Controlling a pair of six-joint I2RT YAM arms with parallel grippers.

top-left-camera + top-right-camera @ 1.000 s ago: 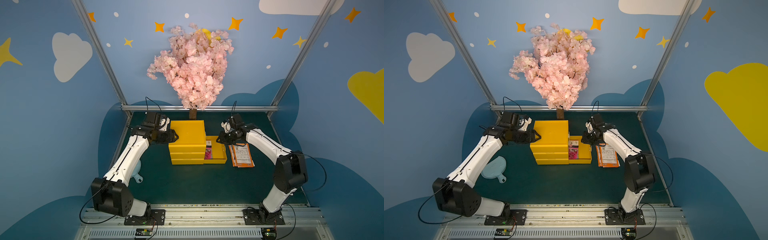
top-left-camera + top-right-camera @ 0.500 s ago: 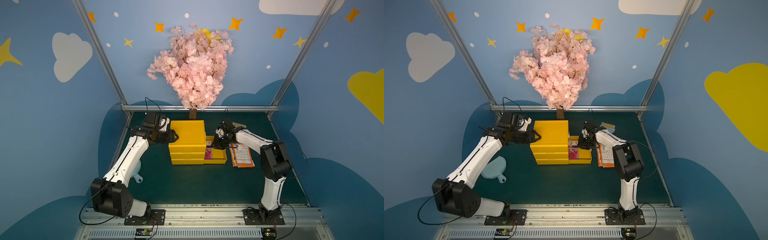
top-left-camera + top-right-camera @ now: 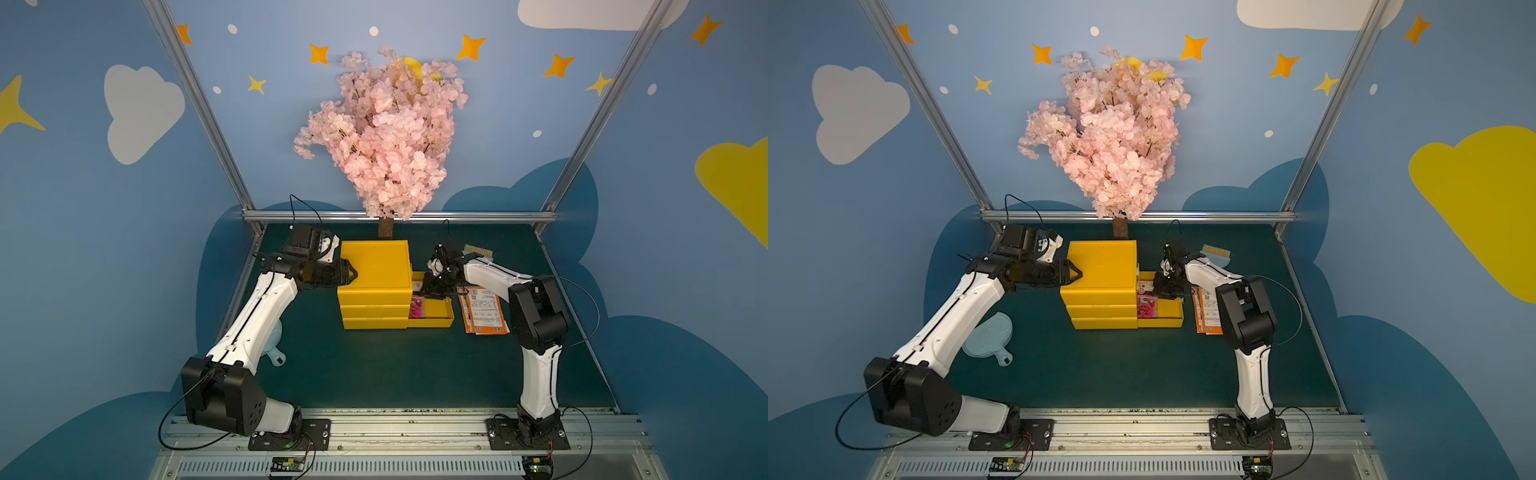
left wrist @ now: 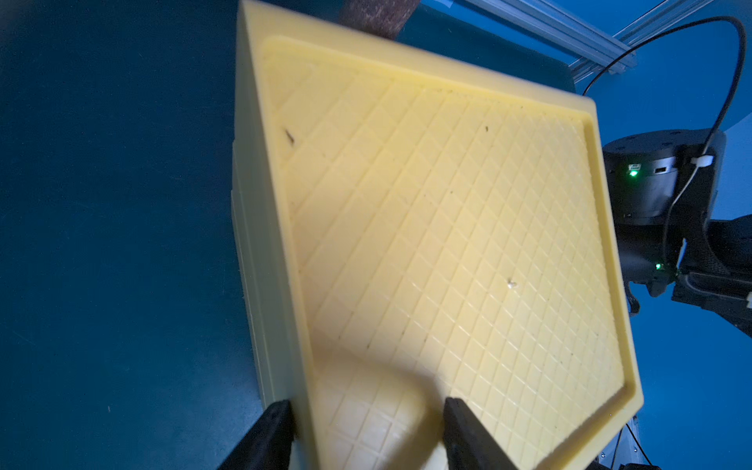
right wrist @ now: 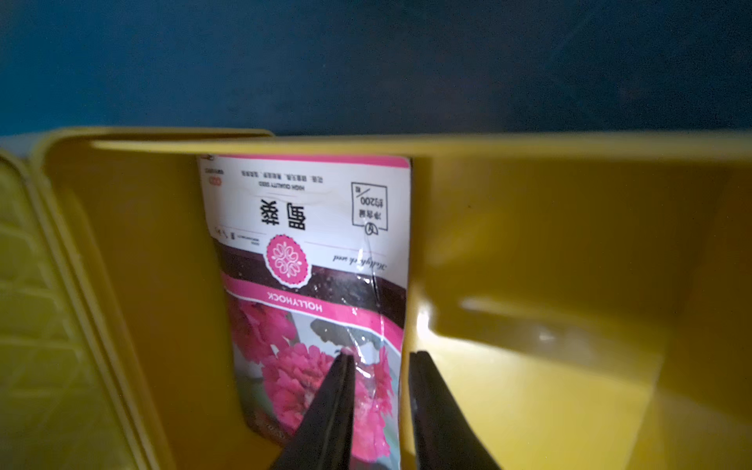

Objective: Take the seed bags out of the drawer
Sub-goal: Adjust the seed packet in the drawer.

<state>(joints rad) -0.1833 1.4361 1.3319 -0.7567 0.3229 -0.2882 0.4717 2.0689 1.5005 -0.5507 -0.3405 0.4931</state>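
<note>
Seed bag (image 5: 313, 285): glossy, magenta hollyhock print, white header, lying in the open yellow drawer (image 3: 436, 320). Right fingers (image 5: 380, 407) narrowly parted, straddling its edge; grip unconfirmed. Orange-bordered bags (image 3: 484, 309) lie on the desk (image 3: 395, 370). Left fingers (image 4: 366, 431) are open over the cabinet (image 3: 374, 266) corner.

Just a fake pink blossom tree (image 3: 382, 137) at the back, a blue brush (image 3: 1216, 255), and a blue scoop (image 3: 988, 340) (lying flat on the mat).

Yellow drawer unit (image 3: 374, 286) with diamond-grid top, magenta-flowered seed bag (image 5: 317, 293), orange-bordered bags (image 3: 484, 309)
</note>
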